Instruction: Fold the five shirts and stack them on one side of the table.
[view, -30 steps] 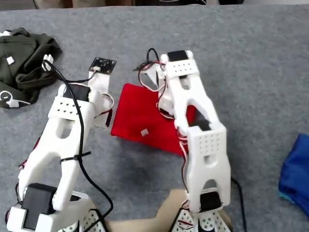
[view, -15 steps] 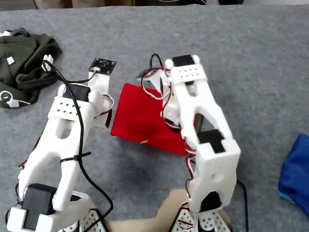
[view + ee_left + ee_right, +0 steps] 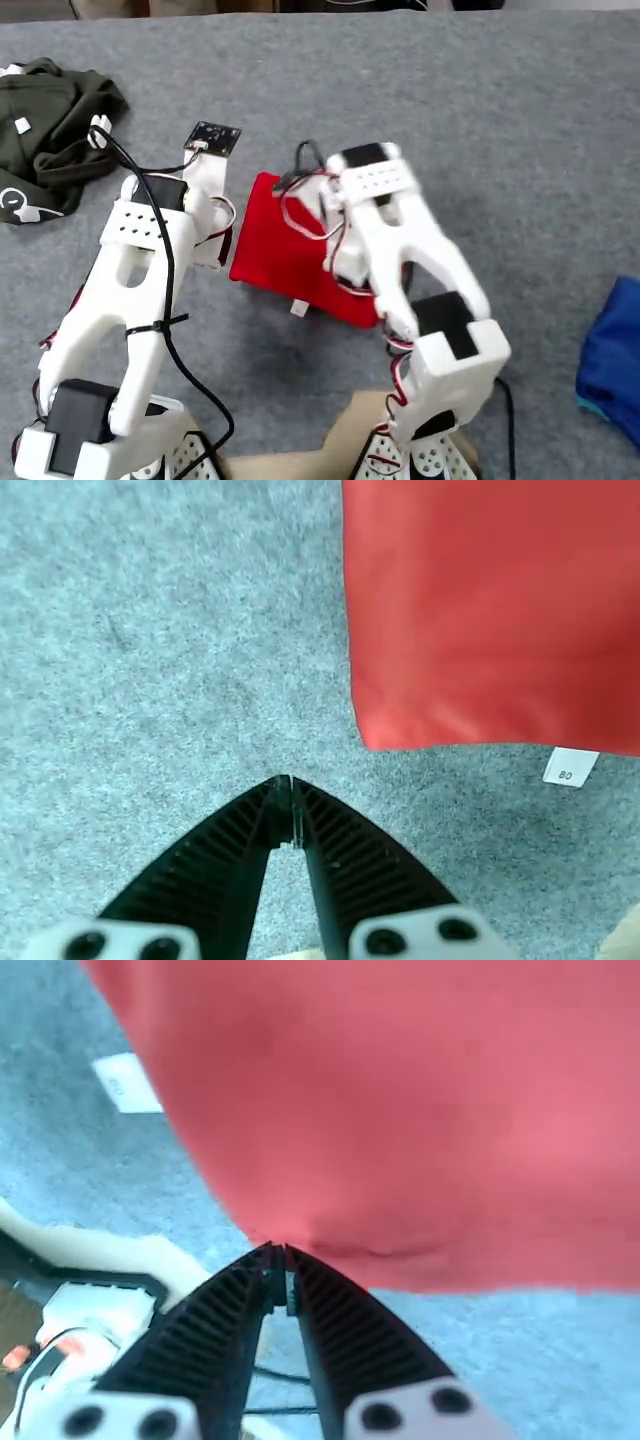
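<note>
A folded red shirt [image 3: 285, 250] lies on the grey table [image 3: 520, 150] between the two arms. Its white tag [image 3: 298, 308] sticks out at the near edge. My left gripper [image 3: 285, 790] is shut and holds nothing; it hovers over bare carpet just off the red shirt's [image 3: 490, 610] corner, near the tag [image 3: 570, 767]. My right arm [image 3: 385, 230] leans over the shirt. My right gripper [image 3: 275, 1255] is shut at the puckered edge of the red shirt [image 3: 400, 1110], apparently pinching it. A crumpled dark green shirt [image 3: 50, 130] sits far left, a blue shirt [image 3: 612, 350] at the right edge.
A tan cardboard sheet [image 3: 330, 450] lies at the front between the arm bases. Cables loop from both arms. Open grey carpet stretches across the far and right parts of the table.
The right arm has drawn back toward its base and swung slightly left over the red shirt. The white tag went from on top of the shirt to past its near edge. The left arm kept still.
</note>
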You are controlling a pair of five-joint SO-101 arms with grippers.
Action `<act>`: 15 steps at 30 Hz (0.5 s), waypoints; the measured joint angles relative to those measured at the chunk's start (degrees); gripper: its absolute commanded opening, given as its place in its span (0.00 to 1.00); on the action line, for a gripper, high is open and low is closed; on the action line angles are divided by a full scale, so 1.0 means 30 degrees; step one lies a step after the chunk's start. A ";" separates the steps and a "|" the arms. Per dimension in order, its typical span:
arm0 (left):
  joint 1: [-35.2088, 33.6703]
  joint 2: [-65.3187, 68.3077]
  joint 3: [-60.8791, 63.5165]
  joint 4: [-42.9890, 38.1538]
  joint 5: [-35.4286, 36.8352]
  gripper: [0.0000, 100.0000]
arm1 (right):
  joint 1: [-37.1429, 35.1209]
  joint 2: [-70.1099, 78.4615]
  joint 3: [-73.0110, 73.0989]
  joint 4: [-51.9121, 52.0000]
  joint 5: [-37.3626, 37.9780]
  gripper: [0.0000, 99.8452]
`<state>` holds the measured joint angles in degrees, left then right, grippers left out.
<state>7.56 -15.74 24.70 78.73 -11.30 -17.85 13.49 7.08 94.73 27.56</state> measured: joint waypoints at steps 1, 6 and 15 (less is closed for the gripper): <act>0.0000 0.0000 0.0000 0.0000 0.0000 0.02 | 0.0469 -0.0147 -0.0498 0.0000 0.0000 0.02; -0.0410 0.0000 0.0000 0.0000 0.0000 0.02 | 0.2667 -0.0234 -0.4425 0.0029 0.0586 0.14; -0.2725 0.0000 0.0000 0.0000 0.0000 0.02 | 0.3429 0.3399 -0.9495 0.0117 -0.0117 0.16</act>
<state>-0.62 -15.74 24.70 78.73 -11.30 -7.56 23.69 -21.41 95.08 27.21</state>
